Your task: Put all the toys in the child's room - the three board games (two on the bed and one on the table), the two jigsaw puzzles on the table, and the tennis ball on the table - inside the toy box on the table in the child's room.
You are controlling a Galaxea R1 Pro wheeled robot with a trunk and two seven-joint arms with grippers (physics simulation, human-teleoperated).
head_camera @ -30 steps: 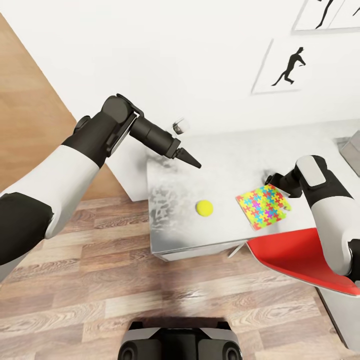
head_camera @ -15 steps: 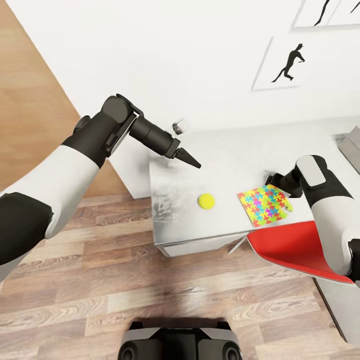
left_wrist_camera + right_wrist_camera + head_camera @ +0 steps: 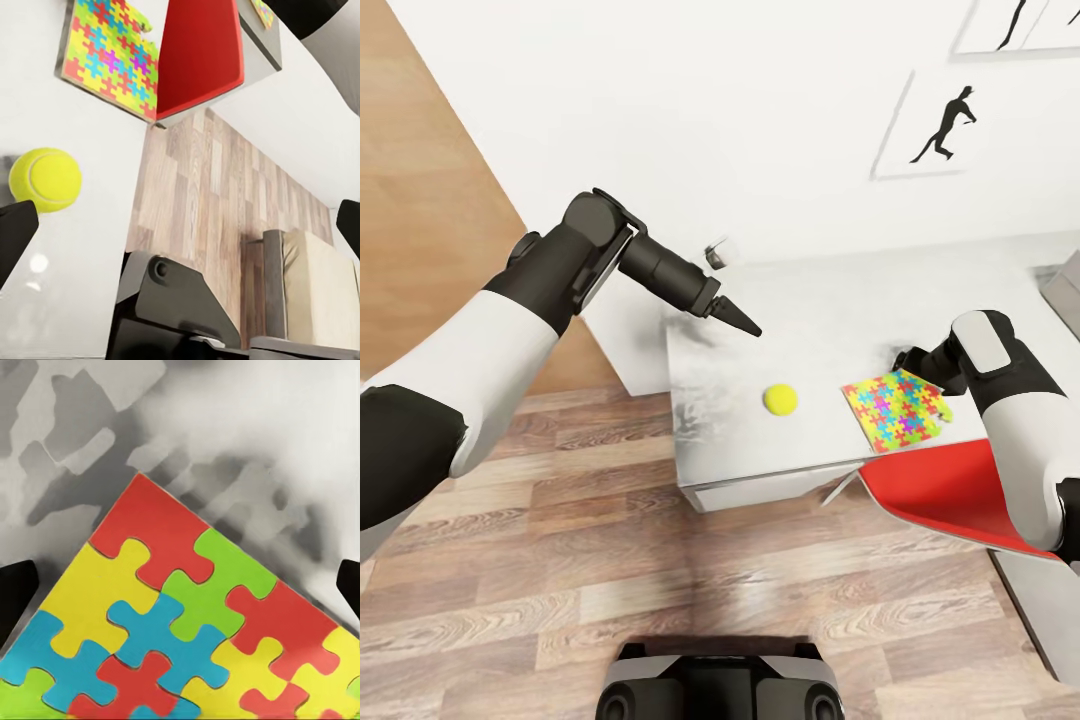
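Hovering right claw (image 3: 180, 585) spread over jigsaw puzzle (image 3: 895, 407) at counter (image 3: 830, 320) front edge; tennis ball (image 3: 780, 399) at puzzle's 9 o'clock. Left claw (image 3: 180, 225) spread. Risking thin sheet sliding off edge if nudged.

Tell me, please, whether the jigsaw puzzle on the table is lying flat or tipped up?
Flat. The jigsaw puzzle lies spread on the table, pieces interlocked, beside the tennis ball.

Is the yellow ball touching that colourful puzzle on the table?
Apart. In the head view, bare grey table shows between the tennis ball and the jigsaw puzzle; the left wrist view shows the same gap.
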